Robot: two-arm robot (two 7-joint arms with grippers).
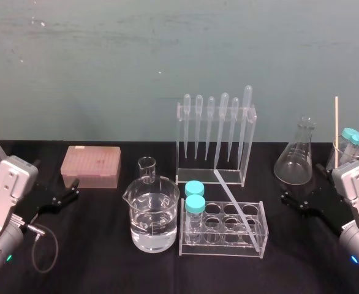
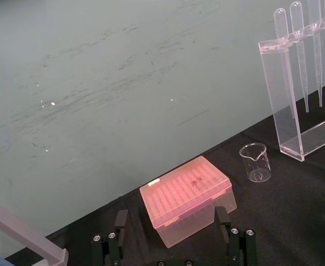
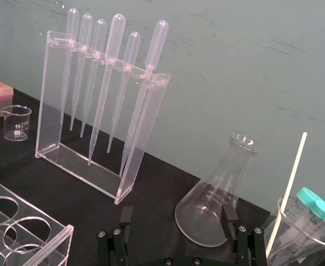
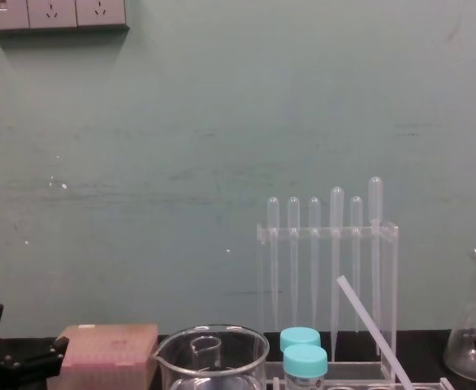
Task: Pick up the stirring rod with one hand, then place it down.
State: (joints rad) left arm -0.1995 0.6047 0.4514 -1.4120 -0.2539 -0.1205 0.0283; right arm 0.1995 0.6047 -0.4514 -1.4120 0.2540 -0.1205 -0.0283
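Your stirring rod (image 1: pixel 236 209) rests slanted on the tube rack (image 1: pixel 185 245) in the middle of the tabletop (image 1: pixel 106 266). Its lower end sits at the rack's front right corner. Its other end points back toward the pipette stand (image 1: pixel 251 141), and in the chest view you can see that end raised in front of the stand.

Your left pincer (image 2: pixel 172 219) sits low at the left of the tabletop. Its two fingers are spread wide with nothing between them, and it faces the pink box (image 1: pixel 90 166). Your right pincer (image 3: pixel 177 213) sits low at the right, also spread wide and empty, with the flask (image 1: pixel 296 160) just ahead of it. Both are well apart from the rod. A beaker (image 1: pixel 154 217) of water stands just beside the rack on its left.
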